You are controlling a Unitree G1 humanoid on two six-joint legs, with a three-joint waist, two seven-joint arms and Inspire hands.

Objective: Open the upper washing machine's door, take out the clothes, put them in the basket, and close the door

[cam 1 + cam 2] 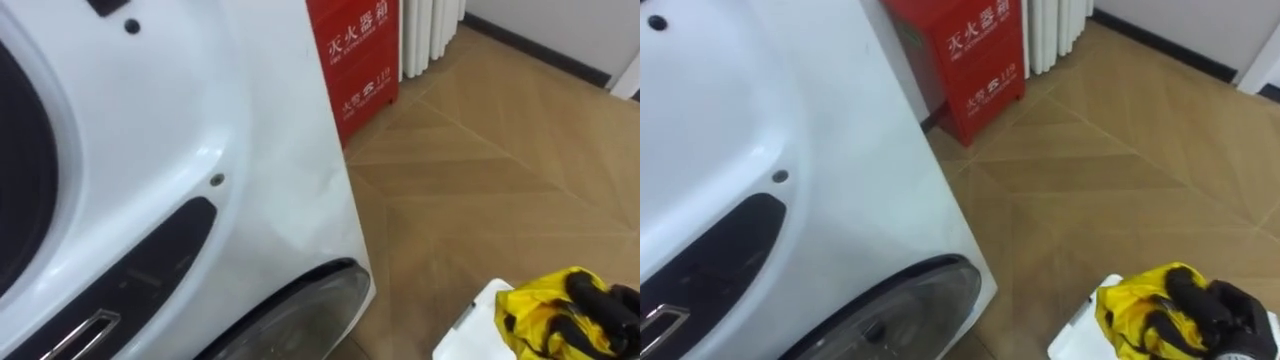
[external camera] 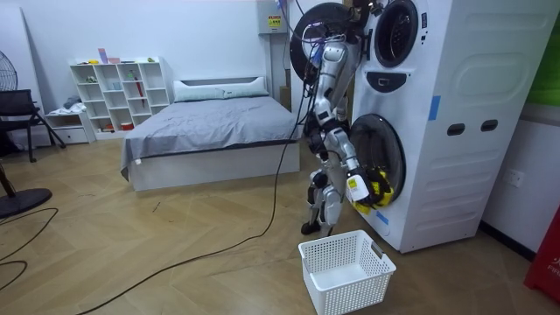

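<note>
Lower right of frame: right robot hand (image 1: 603, 300), fingers curled tight round a yellow garment (image 1: 532, 318), over the white laundry basket (image 1: 468, 328) rim, beside the washing machine (image 1: 250, 150). Risk: released here, the cloth may catch the rim and spill onto the floor.

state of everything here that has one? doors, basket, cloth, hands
upper washer door: swung open
lower washer door: looks shut
yellow cloth: bunched up, held off the floor
right hand: shut on the yellow cloth
left hand: raised by the upper washer door
basket: upright on the floor, empty
</note>
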